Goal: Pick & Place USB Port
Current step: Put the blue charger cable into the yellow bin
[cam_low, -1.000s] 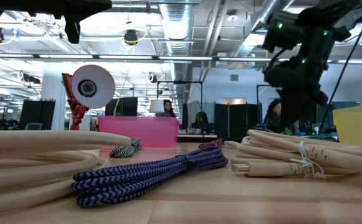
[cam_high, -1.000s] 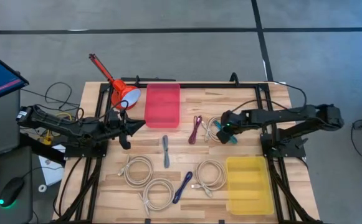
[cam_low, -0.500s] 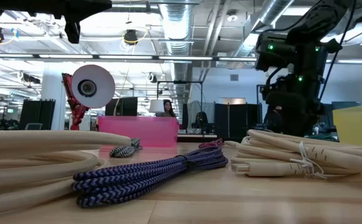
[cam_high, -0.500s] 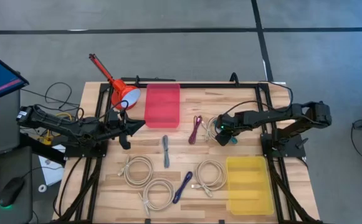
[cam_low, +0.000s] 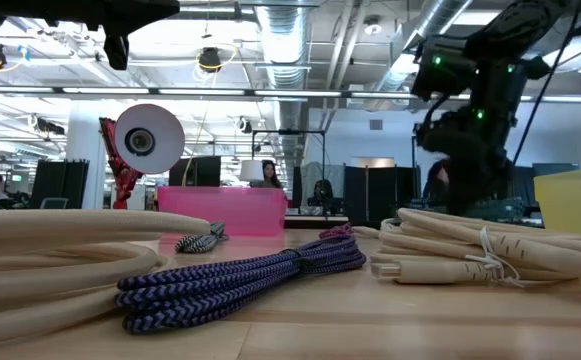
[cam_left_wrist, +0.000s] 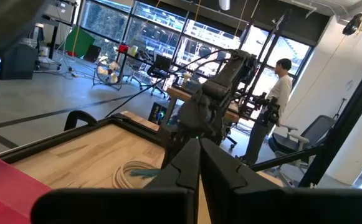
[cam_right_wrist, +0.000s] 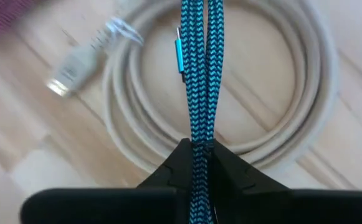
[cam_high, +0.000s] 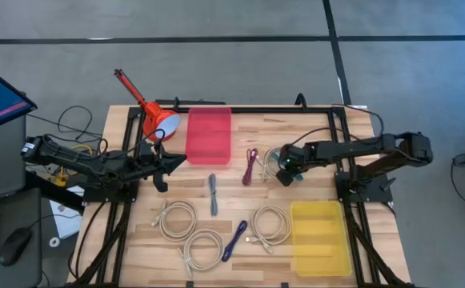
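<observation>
Jaws of the right gripper (cam_right_wrist: 195, 152) pinch the teal braided cable (cam_right_wrist: 196, 74).
Beige coiled cable (cam_right_wrist: 230, 93) rings it just beyond; left gripper (cam_high: 162, 164) waits pressed together, well apart.

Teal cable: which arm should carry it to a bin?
Right. The right gripper is already shut on the teal cable, above a beige coil near the yellow bin. The left gripper waits, shut, beside the pink bin.
</observation>
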{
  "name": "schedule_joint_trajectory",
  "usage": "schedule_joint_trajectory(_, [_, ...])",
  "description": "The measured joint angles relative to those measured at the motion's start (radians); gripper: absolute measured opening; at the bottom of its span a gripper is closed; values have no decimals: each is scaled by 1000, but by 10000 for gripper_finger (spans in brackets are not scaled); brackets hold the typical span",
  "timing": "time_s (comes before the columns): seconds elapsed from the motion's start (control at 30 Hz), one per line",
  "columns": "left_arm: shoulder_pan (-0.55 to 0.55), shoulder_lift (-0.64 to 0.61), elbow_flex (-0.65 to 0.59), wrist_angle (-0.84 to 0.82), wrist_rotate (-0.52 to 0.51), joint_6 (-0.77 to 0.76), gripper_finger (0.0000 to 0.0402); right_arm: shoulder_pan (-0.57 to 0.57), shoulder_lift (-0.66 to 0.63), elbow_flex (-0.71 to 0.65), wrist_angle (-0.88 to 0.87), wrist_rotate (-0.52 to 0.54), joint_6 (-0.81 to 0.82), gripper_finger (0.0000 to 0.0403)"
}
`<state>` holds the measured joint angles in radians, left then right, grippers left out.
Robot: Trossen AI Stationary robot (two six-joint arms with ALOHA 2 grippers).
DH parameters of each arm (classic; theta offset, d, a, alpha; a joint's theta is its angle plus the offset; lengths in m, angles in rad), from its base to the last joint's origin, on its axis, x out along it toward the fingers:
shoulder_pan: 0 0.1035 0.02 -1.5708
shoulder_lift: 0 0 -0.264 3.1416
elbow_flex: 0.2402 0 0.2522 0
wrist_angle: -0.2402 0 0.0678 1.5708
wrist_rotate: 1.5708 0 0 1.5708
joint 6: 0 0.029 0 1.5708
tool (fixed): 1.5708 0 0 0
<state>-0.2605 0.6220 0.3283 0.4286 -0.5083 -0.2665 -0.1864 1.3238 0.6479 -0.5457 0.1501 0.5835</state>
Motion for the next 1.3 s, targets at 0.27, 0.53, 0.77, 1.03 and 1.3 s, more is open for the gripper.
schedule_joint_trajectory(0.27, [0, 0, 0, 0, 0, 0, 12, 0, -164, 112, -132, -23, -8, 16])
schedule_joint_trajectory(0.53, [0, 0, 0, 0, 0, 0, 12, 86, -268, 330, -450, -161, 71, 15])
schedule_joint_trajectory(0.77, [0, 0, 0, 0, 0, 0, 12, 312, -336, 402, -607, -203, 328, 15])
schedule_joint_trajectory(1.03, [0, 0, 0, 0, 0, 0, 12, 628, -302, 402, -664, -120, 655, 15])
schedule_joint_trajectory(1.3, [0, 0, 0, 0, 0, 0, 12, 868, -195, 402, -675, -101, 930, 15])
